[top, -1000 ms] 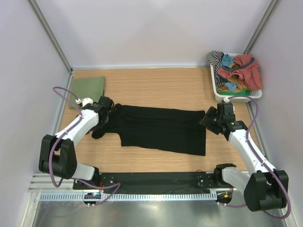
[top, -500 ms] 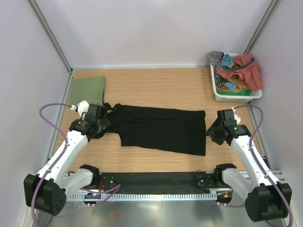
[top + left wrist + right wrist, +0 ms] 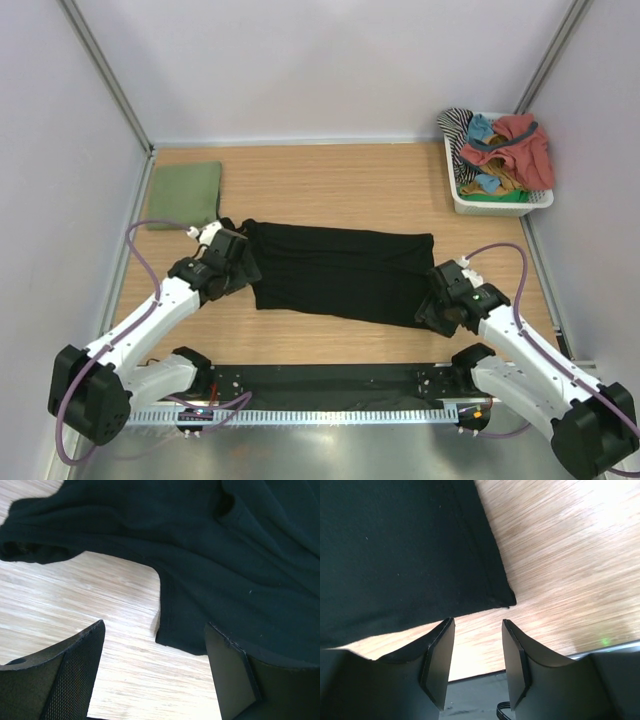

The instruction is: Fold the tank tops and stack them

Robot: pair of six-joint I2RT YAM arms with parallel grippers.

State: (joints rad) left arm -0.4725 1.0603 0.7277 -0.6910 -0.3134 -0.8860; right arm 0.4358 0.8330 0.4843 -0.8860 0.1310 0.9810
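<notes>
While the black tank top point(image 3: 340, 272) lies spread flat on the table point(image 3: 350, 180), it is flanked at either end by the two arms. The left gripper point(image 3: 152, 630) is held with its fingers wide apart and nothing is clasped; a lower corner of the black cloth is seen just ahead of the gap. The right gripper point(image 3: 477, 624) is also parted and empty, with the hem corner just ahead of it and bare wood below. The green tank top point(image 3: 185, 193) is folded well beyond the left gripper.
</notes>
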